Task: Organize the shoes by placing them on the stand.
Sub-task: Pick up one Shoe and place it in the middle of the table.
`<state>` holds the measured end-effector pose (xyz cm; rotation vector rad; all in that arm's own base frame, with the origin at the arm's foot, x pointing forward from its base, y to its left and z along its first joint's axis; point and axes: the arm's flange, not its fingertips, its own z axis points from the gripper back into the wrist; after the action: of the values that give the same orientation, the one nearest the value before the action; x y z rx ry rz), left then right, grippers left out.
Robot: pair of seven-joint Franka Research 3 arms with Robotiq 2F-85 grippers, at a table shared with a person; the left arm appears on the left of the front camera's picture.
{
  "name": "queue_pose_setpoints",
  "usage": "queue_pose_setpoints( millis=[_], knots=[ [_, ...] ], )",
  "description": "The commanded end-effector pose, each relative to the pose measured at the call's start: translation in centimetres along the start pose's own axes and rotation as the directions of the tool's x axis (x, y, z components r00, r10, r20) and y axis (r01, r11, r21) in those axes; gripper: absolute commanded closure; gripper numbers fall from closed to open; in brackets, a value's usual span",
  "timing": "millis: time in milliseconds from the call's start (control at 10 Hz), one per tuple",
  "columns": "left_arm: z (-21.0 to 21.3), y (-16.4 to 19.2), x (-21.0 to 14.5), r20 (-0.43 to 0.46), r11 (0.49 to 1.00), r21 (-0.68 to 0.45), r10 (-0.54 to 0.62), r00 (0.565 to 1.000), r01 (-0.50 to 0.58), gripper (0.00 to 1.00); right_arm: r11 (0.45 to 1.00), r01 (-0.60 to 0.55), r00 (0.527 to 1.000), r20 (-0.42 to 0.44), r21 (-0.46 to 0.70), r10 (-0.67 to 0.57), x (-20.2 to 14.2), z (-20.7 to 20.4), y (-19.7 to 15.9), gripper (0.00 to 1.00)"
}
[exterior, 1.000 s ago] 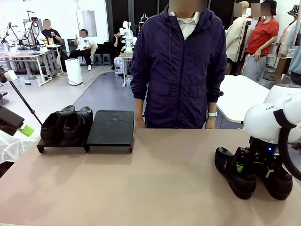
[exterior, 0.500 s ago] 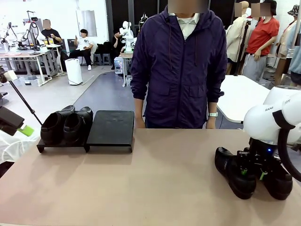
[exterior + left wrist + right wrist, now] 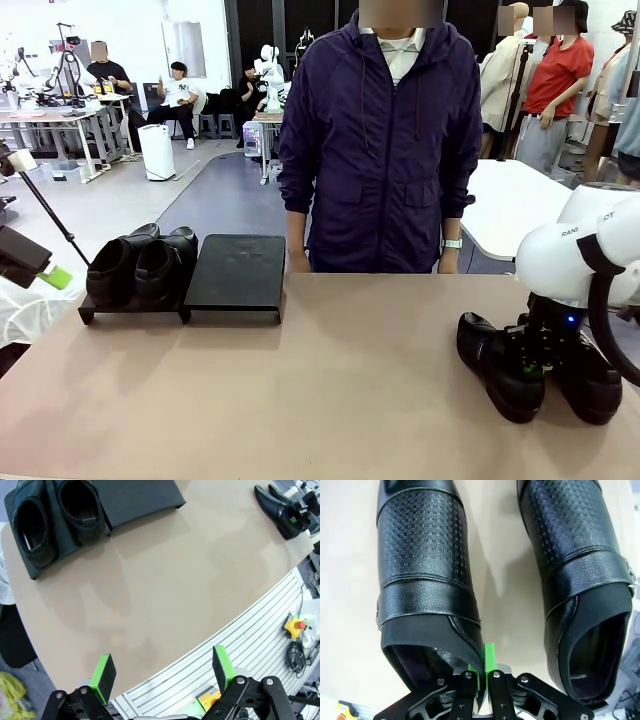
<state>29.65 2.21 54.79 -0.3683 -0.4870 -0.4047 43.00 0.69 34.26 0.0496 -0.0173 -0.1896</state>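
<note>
Two black shoes [image 3: 135, 268] sit side by side on the left half of the low black stand [image 3: 238, 272]; its right half is bare. Two more shoes stand on the table at the right. My right gripper [image 3: 535, 362] is down between them, shut on the inner side wall of the left one [image 3: 497, 362], beside the other shoe [image 3: 592, 380]. In the right wrist view the green pads [image 3: 489, 661] pinch that shoe's [image 3: 422, 565] rim near the heel, the second shoe [image 3: 580, 580] beside it. My left gripper [image 3: 162, 670] hangs open above the table's near edge, with the stand [image 3: 140, 497] far off.
A person in a dark purple jacket [image 3: 385, 150] stands at the far side of the table, hands down behind its edge. The tan tabletop [image 3: 330, 380] stretches between the stand and the right-hand shoes. Beyond the near edge are a ribbed panel and an emergency-stop button [image 3: 295, 626].
My right gripper's fingers, open around the shoe's side wall a second ago, have closed onto it. The shoes, stand and left arm have not moved.
</note>
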Motion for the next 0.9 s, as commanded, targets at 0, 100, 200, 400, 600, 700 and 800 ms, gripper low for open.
queue_pose_setpoints(
  millis=[0, 100, 200, 400, 600, 700, 800],
  knots=[
    [0.0, -0.1, -0.2, -0.011, 1.0, 0.01, 0.005, 1.0, -0.005, 0.0, 0.999, -0.014, 1.0, 0.006, -0.033, 0.015, 0.8, 0.7, 0.6, 1.0],
    [0.0, -0.1, -0.2, -0.011, 1.0, 0.01, 0.005, 1.0, -0.005, 0.0, 0.999, -0.019, 1.0, 0.007, -0.038, 0.019, 0.9, 1.0, 0.9, 1.0],
    [0.0, -0.1, -0.2, -0.011, 1.0, 0.01, 0.005, 1.0, -0.005, 0.0, 0.999, -0.023, 0.999, 0.021, -0.042, 0.024, 1.0, 1.3, 1.2, 1.0],
    [0.0, -0.1, -0.2, -0.011, 1.0, 0.01, 0.005, 1.0, -0.005, 0.0, 0.999, -0.008, 0.999, 0.037, -0.038, 0.01, 1.1, 2.6, 1.8, 1.0],
    [0.0, -0.1, -0.2, -0.011, 1.0, 0.01, 0.005, 1.0, -0.005, 0.0, 1.0, 0.023, 0.996, 0.088, -0.016, -0.022, 0.6, 7.3, 1.3, 1.0],
    [0.0, -0.1, -0.2, -0.011, 1.0, 0.01, 0.005, 1.0, -0.005, 0.0, 0.998, 0.046, 0.99, 0.133, -0.035, -0.041, 0.2, 10.4, 0.8, 1.0],
    [0.0, -0.1, -0.2, -0.011, 1.0, 0.01, 0.005, 1.0, -0.005, 0.0, 0.998, 0.05, 0.984, 0.172, -0.036, -0.043, -0.5, 13.2, 0.6, 1.0]
  ],
)
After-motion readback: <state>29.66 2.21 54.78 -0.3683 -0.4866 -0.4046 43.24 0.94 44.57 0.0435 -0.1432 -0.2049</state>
